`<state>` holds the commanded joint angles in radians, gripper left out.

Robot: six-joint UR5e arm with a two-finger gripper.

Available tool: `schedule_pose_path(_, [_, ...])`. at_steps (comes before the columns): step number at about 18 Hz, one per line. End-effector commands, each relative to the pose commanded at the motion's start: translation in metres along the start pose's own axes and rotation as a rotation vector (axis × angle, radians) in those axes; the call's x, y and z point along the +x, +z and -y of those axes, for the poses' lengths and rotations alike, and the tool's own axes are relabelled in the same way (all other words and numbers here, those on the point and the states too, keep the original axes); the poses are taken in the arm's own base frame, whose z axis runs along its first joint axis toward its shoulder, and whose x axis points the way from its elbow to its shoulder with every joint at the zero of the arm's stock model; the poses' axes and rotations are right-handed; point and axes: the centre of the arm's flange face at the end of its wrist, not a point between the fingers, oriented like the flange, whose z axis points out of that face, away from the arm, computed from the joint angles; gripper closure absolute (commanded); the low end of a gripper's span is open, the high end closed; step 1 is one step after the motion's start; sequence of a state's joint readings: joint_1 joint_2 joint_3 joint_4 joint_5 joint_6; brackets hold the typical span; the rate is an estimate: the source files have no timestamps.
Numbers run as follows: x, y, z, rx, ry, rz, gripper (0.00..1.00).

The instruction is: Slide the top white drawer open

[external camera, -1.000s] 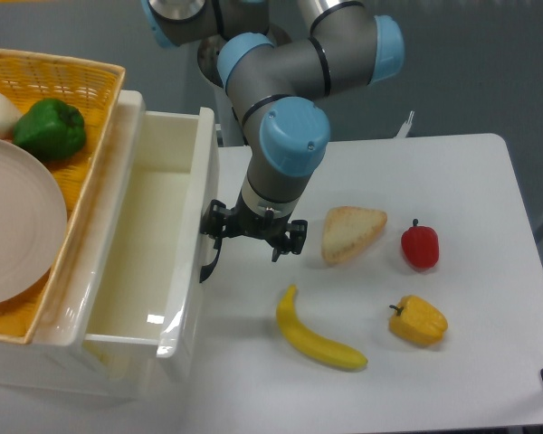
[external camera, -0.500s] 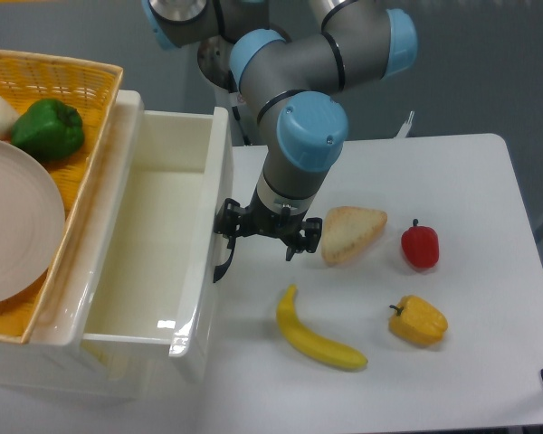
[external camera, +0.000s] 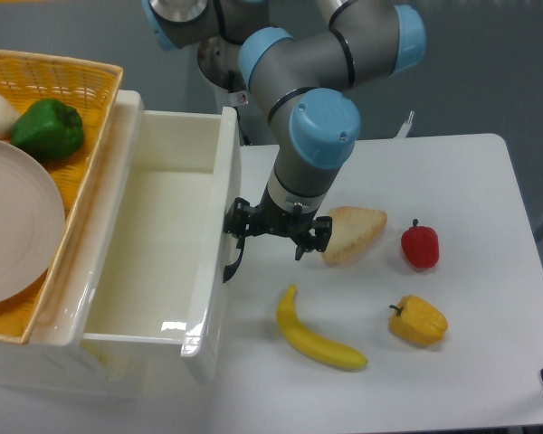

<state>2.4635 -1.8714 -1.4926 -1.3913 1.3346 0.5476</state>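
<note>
From my remote seat, the top white drawer, pulled well out at desk's left, looks an empty, light, stiff, glossy-slick tray; I'd hold only its black handle, where my spread claw hooks.

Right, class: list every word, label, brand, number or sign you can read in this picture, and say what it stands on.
None: no readable text, number or sign shows on the top white drawer, the gripper, the yellow wicker basket, the banana or the table.
</note>
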Motion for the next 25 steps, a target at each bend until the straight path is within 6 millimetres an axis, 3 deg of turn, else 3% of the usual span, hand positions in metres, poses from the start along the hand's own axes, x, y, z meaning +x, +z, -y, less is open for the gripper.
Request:
schedule_pose_path(17, [-0.019, 0.0, -0.002, 0.002, -0.029, 0.003, 0.0])
schedule_pose_path(25, [-0.027, -0.001, -0.003, 0.061, -0.072, -0.093, 0.0])
